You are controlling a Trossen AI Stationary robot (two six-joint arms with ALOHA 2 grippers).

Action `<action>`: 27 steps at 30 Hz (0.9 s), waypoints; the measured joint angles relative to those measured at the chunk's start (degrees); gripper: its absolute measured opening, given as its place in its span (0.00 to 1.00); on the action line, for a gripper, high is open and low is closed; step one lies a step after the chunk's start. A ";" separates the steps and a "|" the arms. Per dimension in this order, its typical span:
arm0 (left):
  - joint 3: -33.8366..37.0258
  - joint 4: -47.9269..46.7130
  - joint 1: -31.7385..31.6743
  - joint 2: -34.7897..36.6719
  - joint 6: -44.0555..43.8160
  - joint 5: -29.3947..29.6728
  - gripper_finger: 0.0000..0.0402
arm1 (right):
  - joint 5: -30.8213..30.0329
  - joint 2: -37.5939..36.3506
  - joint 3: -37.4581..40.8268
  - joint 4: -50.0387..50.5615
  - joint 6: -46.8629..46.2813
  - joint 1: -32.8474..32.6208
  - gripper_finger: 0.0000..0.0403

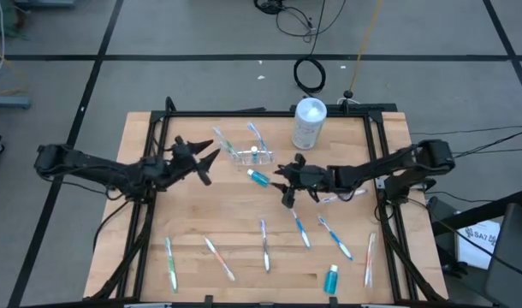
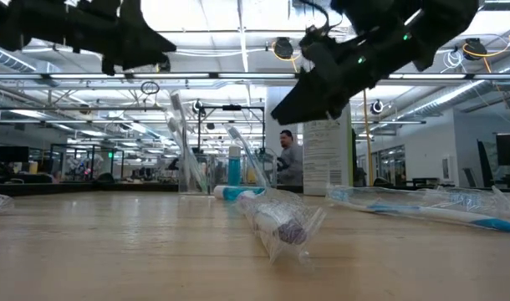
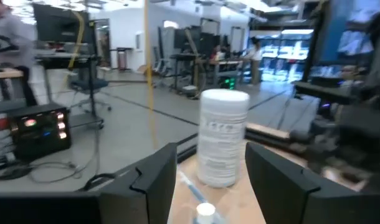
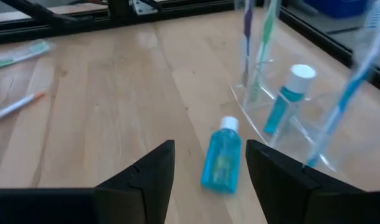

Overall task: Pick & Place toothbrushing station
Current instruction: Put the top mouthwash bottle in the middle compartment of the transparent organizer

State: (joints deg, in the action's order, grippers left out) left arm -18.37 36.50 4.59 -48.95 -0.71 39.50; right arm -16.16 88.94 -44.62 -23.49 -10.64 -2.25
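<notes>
Left claw [image 1: 208,162]: positioned above the bench [image 1: 150,231], just beside the clear holder [image 1: 244,155] on its left side. The fingers [image 3: 154,183] stand wide apart and carry nothing. In the left wrist view, the white lidded container [image 3: 223,137] appears between them, farther off.

Right claw [image 1: 288,181]: positioned above the bench near its middle, over a loose blue bottle [image 1: 259,177]. The fingers [image 4: 149,171] stand wide apart and carry nothing. In the right wrist view, the bottle [image 4: 222,162] lies flat on the wood between the fingertips, white cap pointing toward the holder [image 4: 283,134]. Contact between fingers and bottle cannot be confirmed.

Clear holder: stands toward the far side of the bench, left of the white container [image 1: 309,123]. It contains:
- one upright small bottle [image 4: 288,99], blue with white cap;
- several toothbrushes leaning outward, including a green-handled one [image 4: 263,43] and a blue-handled one [image 4: 347,93].

Loose items on the bench:
- wrapped toothbrushes spread along the near half, among them one at the near left [image 1: 170,263], one at the near centre [image 1: 265,245] and one at the near right [image 1: 369,260];
- a second loose bottle lying near the front edge at right.

In the low view, a wrapped brush [image 2: 276,219] lies closest to the camera.
</notes>
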 joint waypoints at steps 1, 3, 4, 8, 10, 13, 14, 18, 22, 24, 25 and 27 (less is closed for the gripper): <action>0.00 -0.11 0.81 0.62 -0.02 -0.32 0.49 | -0.01 1.77 0.00 -2.13 0.14 -0.10 0.49; 0.00 -0.52 2.45 1.34 -0.05 -0.46 0.49 | 0.00 5.62 -0.02 -7.20 0.62 -0.10 0.52; 0.00 -0.60 3.29 1.44 -0.04 -0.48 0.49 | 0.00 7.46 -0.02 -9.00 0.97 -0.10 0.54; 0.00 -1.51 5.90 1.42 -0.04 -0.52 0.49 | -0.10 13.71 -0.04 -17.25 2.72 -0.10 0.61; 0.00 -3.43 6.65 1.42 0.13 -0.50 0.49 | -0.14 16.31 -0.04 -19.53 3.51 -0.08 0.64; 0.04 -5.92 7.16 1.40 -0.49 -0.46 0.49 | -1.91 19.00 -0.34 -20.88 3.33 0.29 0.66; 0.04 -5.96 7.13 1.40 -0.87 -0.46 0.49 | -2.33 19.73 -0.64 -20.99 2.36 0.61 0.66; 0.04 -5.95 6.94 1.40 -0.99 -0.44 0.49 | -3.27 21.97 -1.56 -21.04 -0.52 1.88 0.65; 0.04 -5.94 6.96 1.40 -1.07 -0.48 0.49 | -3.21 24.87 -1.75 -20.67 -2.54 3.02 0.65; 0.04 -5.94 7.01 1.40 -1.07 -0.48 0.49 | -3.17 25.99 -1.84 -20.95 -3.57 3.51 0.65; 0.04 -5.95 7.01 1.40 -1.07 -0.48 0.49 | -3.23 26.56 -1.84 -21.16 -3.64 3.73 0.65; 0.04 -5.96 7.01 1.40 -1.07 -0.50 0.49 | -3.29 27.45 -1.83 -21.73 -3.37 4.05 0.65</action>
State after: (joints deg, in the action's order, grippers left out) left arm -18.33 30.54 11.60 -47.55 -1.78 39.00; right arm -19.45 116.38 -46.45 -45.22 -14.01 1.80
